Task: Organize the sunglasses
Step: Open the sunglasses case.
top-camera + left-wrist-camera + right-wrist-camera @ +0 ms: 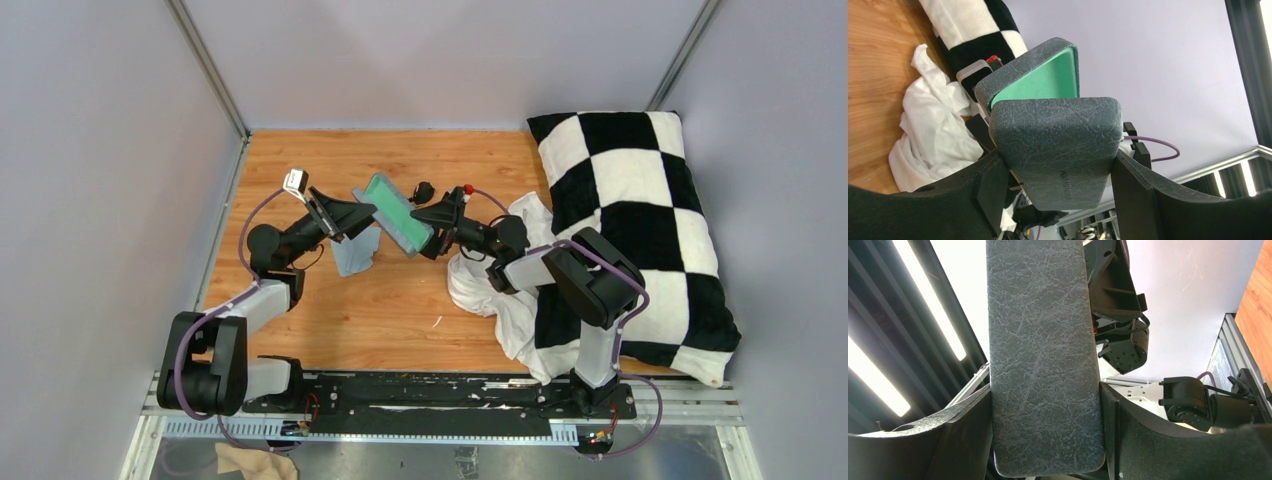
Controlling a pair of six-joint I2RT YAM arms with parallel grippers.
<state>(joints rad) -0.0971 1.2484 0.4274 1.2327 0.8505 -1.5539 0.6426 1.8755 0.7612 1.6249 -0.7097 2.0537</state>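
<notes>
The grey-blue case (395, 213) is open, its teal-green inside facing up, and is held in the air between both grippers. My left gripper (362, 213) is shut on one half of the case (1058, 150); the open lid (1048, 80) stands beyond it. My right gripper (428, 222) is shut on the case's other side (1043, 365). A small black thing (423, 190), apparently the sunglasses, lies on the wood just behind the case. It is too small to make out lenses and does not show in either wrist view.
A black-and-white checkered pillow (640, 220) fills the right side. A crumpled white cloth (500, 285) lies under the right arm and also shows in the left wrist view (928, 125). A small blue-grey cloth (352, 252) lies on the wooden table (400, 310) below the left gripper.
</notes>
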